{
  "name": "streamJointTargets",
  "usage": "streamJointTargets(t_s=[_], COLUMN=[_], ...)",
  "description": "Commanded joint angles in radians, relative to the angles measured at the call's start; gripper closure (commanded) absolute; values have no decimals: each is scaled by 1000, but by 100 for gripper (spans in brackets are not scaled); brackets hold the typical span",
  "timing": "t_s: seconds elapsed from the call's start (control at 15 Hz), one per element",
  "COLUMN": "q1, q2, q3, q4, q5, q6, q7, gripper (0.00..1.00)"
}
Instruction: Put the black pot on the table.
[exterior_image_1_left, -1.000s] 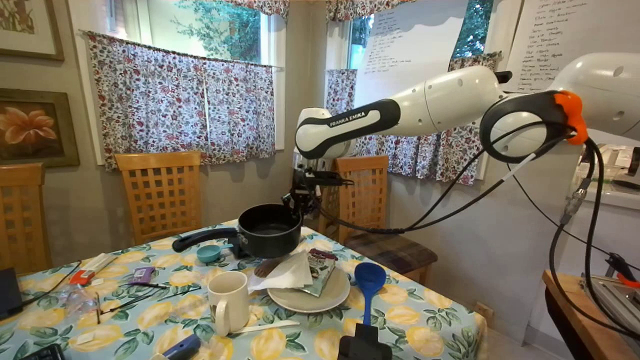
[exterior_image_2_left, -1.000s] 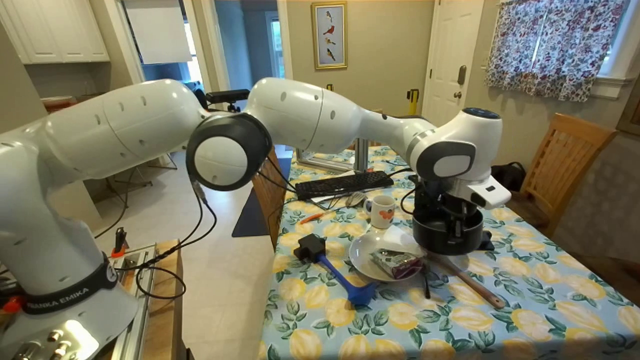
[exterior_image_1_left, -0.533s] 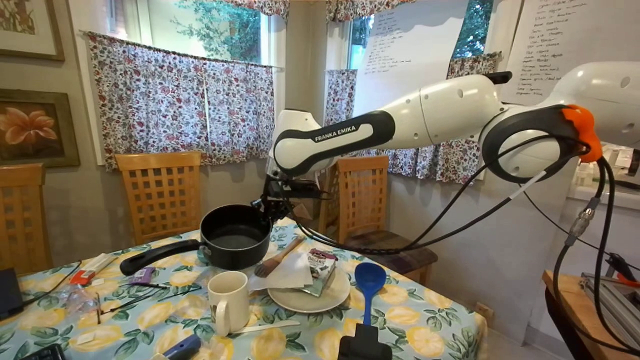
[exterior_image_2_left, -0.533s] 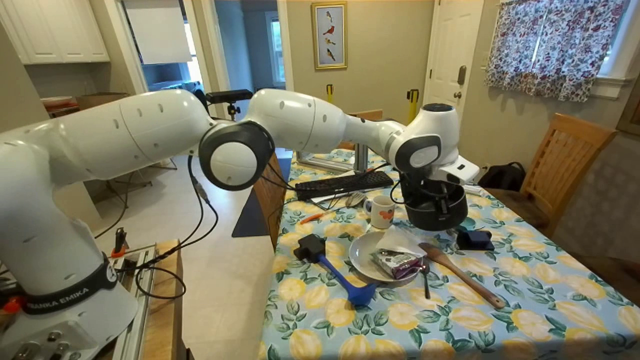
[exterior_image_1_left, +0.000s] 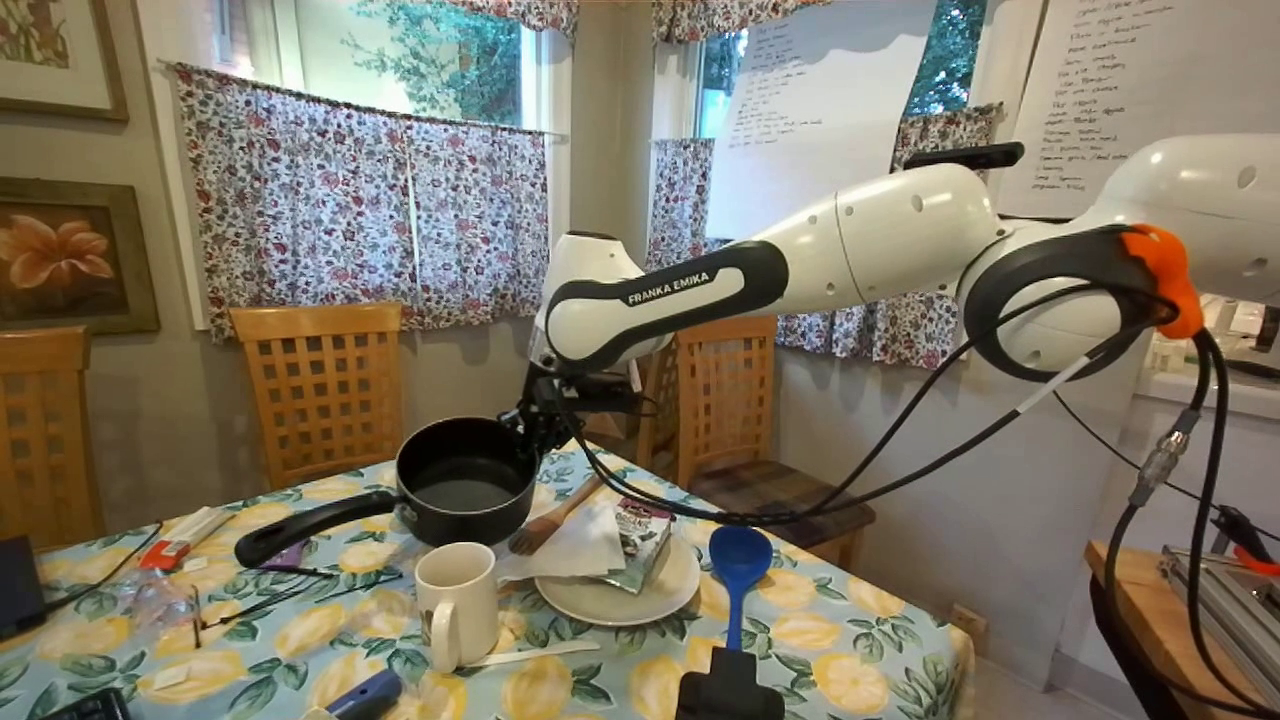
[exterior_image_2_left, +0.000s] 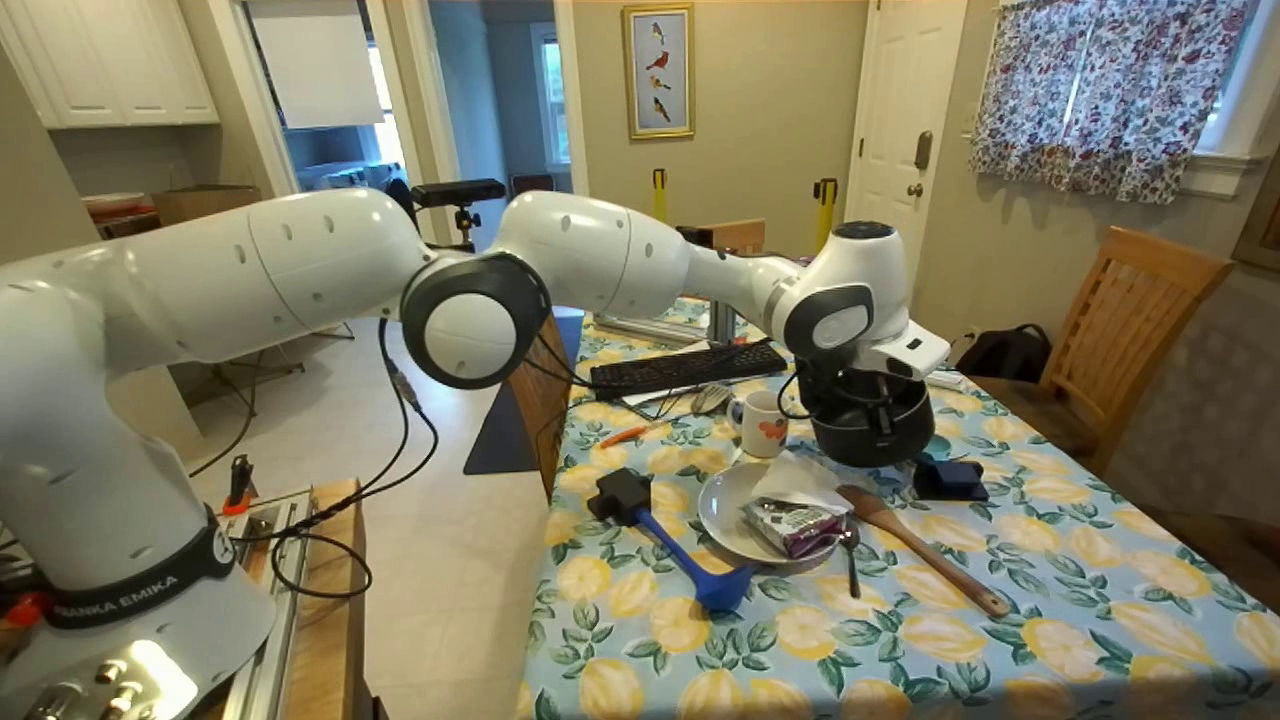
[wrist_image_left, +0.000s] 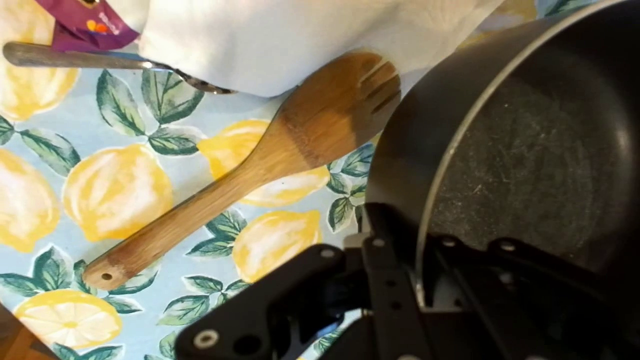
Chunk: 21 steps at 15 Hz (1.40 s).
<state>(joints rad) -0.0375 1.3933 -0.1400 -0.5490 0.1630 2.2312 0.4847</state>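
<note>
The black pot (exterior_image_1_left: 465, 490) shows in both exterior views, also here (exterior_image_2_left: 872, 440), with its long handle (exterior_image_1_left: 315, 525) pointing left in an exterior view. My gripper (exterior_image_1_left: 530, 430) is shut on the pot's rim, on the side opposite the handle. In the wrist view one finger is inside and one outside the pot wall (wrist_image_left: 415, 145), and the gripper (wrist_image_left: 415, 245) pinches the rim. The pot is over the table's floral cloth (exterior_image_2_left: 800, 640), low and slightly tilted. I cannot tell whether its bottom touches the cloth. In an exterior view the handle is hidden behind the pot.
A white mug (exterior_image_1_left: 457, 605) and a white plate (exterior_image_1_left: 615, 610) with a packet and paper stand close to the pot. A wooden spatula (wrist_image_left: 240, 175), a spoon (exterior_image_2_left: 852, 560), a blue ladle (exterior_image_2_left: 690, 560), a black box (exterior_image_2_left: 948, 480) and a keyboard (exterior_image_2_left: 690, 370) lie around.
The pot, held by the rim, has moved left in an exterior view, away from above the plate and spatula. In the last half second it has sunk slightly. The gripper stays shut.
</note>
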Motion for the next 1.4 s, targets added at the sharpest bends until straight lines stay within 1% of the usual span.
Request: streamJointTargets(t_s=[0.0, 0.27, 0.6, 0.93, 1.33], q1=[-10, 16, 51, 67, 66], q2=[-10, 28, 49, 54, 63], q3=[-30, -45, -40, -31, -11], q4=[-9, 22, 31, 27, 27], q5=[-2, 2, 4, 11, 18], q6=[8, 64, 117, 100, 80], q7=[78, 119, 146, 159, 150], gripper=[98, 98, 98, 98, 98])
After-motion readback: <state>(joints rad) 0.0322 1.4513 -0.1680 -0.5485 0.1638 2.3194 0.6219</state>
